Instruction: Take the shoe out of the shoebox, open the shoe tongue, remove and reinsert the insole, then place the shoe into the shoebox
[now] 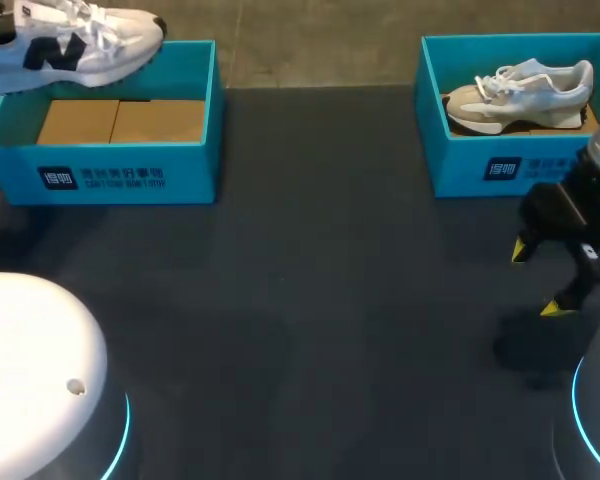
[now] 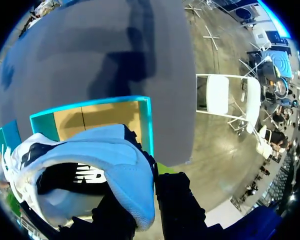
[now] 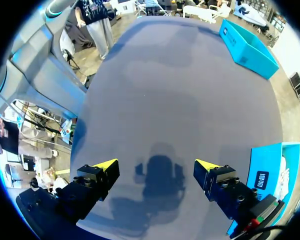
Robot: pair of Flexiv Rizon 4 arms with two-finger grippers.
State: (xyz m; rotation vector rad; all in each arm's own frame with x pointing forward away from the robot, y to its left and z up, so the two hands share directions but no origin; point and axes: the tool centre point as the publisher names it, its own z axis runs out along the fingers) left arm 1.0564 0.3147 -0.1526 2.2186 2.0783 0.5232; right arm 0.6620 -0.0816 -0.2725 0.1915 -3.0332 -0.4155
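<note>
**Shoe out of its box, the rest of the task ahead**

Closest to your left wrist camera is the white lace-up trainer with a navy logo and pale blue sole (image 2: 105, 165). Your left gripper (image 2: 157, 197) has it clamped between its dark fingers, though the yellow tips are hidden behind the shoe. From overhead, the trainer hangs at 10 o'clock above the rear of the open teal cardboard shoebox (image 1: 110, 175). Step one looks done. Opening the tongue, pulling and refitting the insole, and repacking all remain. Your right gripper (image 1: 538, 280) hovers at 4 o'clock, fingers spread and empty. At 1 o'clock a second teal box (image 1: 480, 165) holds a beige-and-white trainer (image 1: 520, 90).
</note>
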